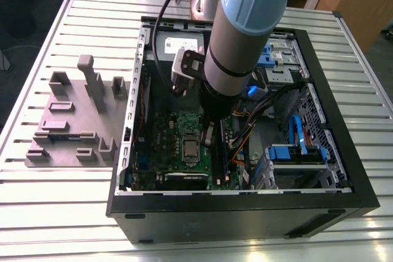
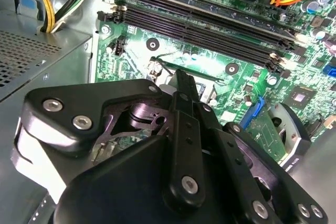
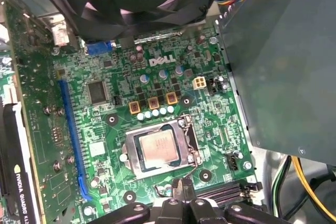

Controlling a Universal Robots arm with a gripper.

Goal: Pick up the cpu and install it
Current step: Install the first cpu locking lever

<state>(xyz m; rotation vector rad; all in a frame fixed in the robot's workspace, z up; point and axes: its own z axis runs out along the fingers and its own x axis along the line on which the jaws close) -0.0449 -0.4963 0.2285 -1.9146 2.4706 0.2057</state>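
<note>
Green motherboard (image 3: 105, 129), cpu (image 3: 158, 149) flat in socket

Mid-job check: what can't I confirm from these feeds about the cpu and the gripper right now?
- Gripper tips: its own dark body hides them in the second wrist view; open or shut unclear.
- Whether the cpu is fully seated or latched in the socket: can't tell in the first wrist view.
- Exterior view: the arm covers the gripper.

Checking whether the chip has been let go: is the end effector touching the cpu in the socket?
Apart. In the first wrist view, the cpu sits in its socket, with bare green board showing between it and the end effector.
</note>
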